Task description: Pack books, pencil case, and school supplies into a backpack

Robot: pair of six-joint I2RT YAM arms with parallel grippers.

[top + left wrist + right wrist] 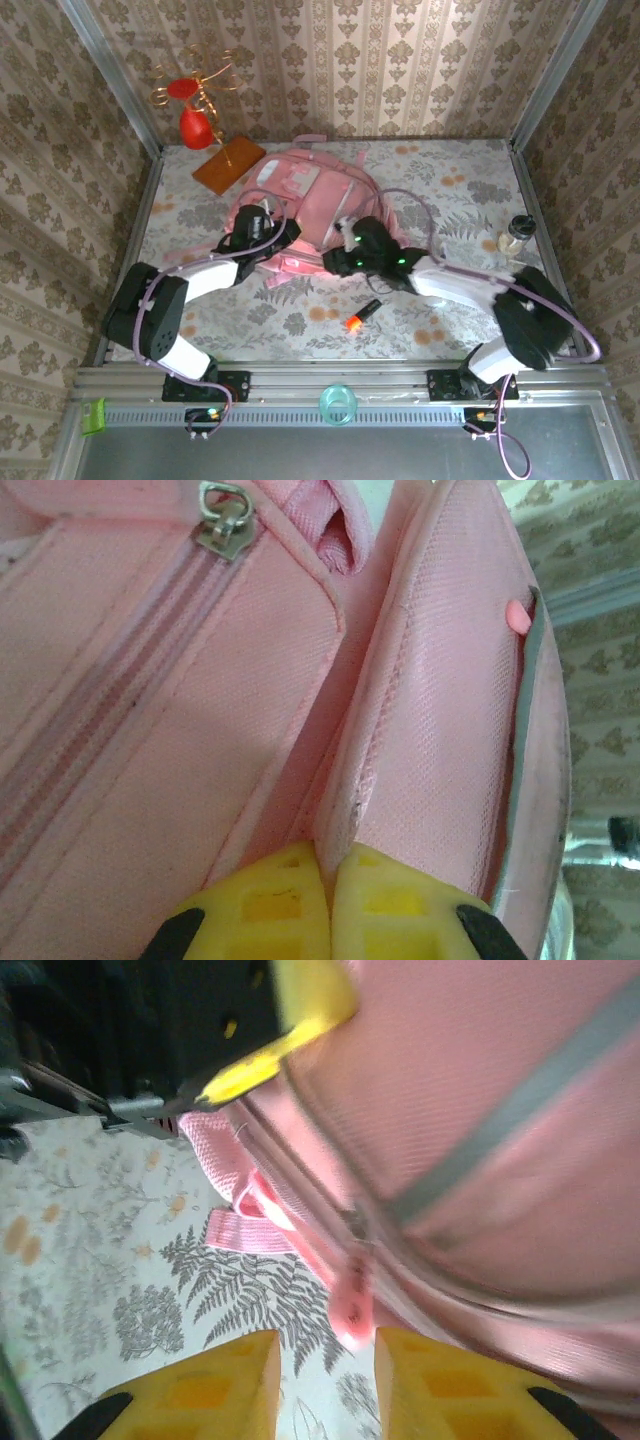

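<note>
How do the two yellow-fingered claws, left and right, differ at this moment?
The left gripper is shut, pinching a fold of the soft pink backpack; the right gripper stands open, gripping nothing. The left gripper touches fabric; the right gripper has a pink zipper pull tab loose at its tips. Both have yellow fingers.

You're looking at a backpack (130, 780) of matt pink woven cloth, fine-grained, with a dull silvery metal zip pull (222, 520) and a smooth grey trim strip (520, 750). The left gripper (325, 865) has pads (268, 910) of matt yellow plastic, moulded and slightly rough. Your table cover (120, 1290) is flat and unglossy, printed with ferns, while the marker (362, 316) looks like smooth plastic.
</note>
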